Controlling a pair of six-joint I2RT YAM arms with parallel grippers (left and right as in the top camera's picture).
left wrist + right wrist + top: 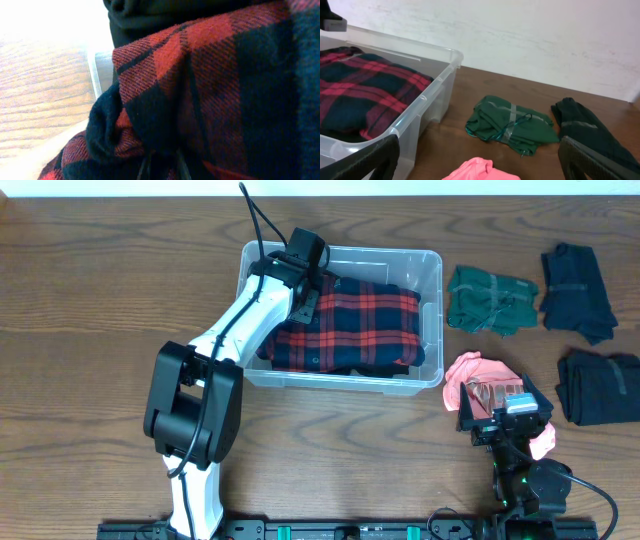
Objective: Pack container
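Observation:
The clear container (pixel 345 250) stands mid-table with a folded red and black plaid garment (pixel 360 330) lying in it. My left gripper (pixel 312 298) reaches down into its back left part. In the left wrist view the plaid garment (pixel 210 75) fills much of the frame and the gripper (pixel 163 170) is shut on a fold of it. To the right of the container, my right gripper (pixel 495 392) hangs open over a pink garment (pixel 466 370). The right wrist view shows its gripper (pixel 480 167) wide, with the pink garment (pixel 475 170) below between the fingers (pixel 370 160).
A green garment (pixel 490 300) lies right of the container, also seen as a green garment (pixel 512 125) in the right wrist view. Two dark garments (pixel 578 280) (pixel 600 388) lie at the far right. The container's near wall (pixel 427 100) stands left of the right gripper.

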